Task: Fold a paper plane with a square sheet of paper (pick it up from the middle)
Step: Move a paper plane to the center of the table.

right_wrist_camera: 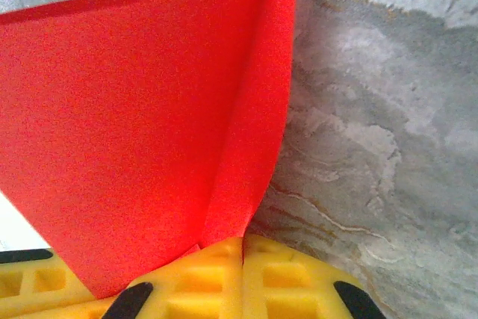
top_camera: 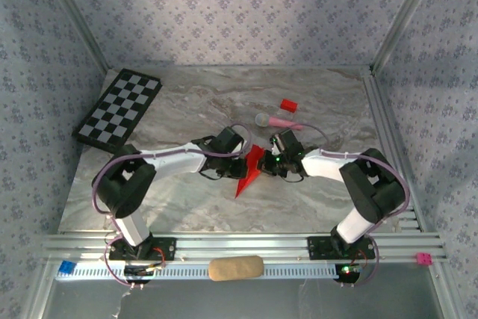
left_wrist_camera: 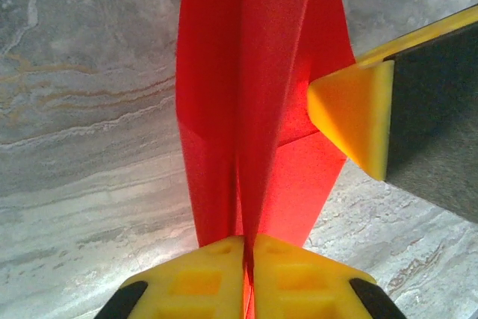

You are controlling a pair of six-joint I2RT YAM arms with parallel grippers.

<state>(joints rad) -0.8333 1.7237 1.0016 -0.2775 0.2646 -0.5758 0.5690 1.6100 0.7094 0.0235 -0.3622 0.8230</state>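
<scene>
We are pinching the slim bright red paper plane (top_camera: 249, 169), just beside the pink grey-headed stick (top_camera: 280, 121): left fingers (left_wrist_camera: 263, 268) and right fingers (right_wrist_camera: 263, 278) both clamping its folds.

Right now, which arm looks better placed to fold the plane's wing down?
Probably the right: the right fingers pinch the paper plane's side flap, while the left fingers clamp its centre crease as an anchor.

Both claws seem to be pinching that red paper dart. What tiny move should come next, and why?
Probably ease the left gripper open and let go. The paper plane already looks folded, slim with a sharp tip, and the right gripper pinches it too, so one grip should keep it.
</scene>
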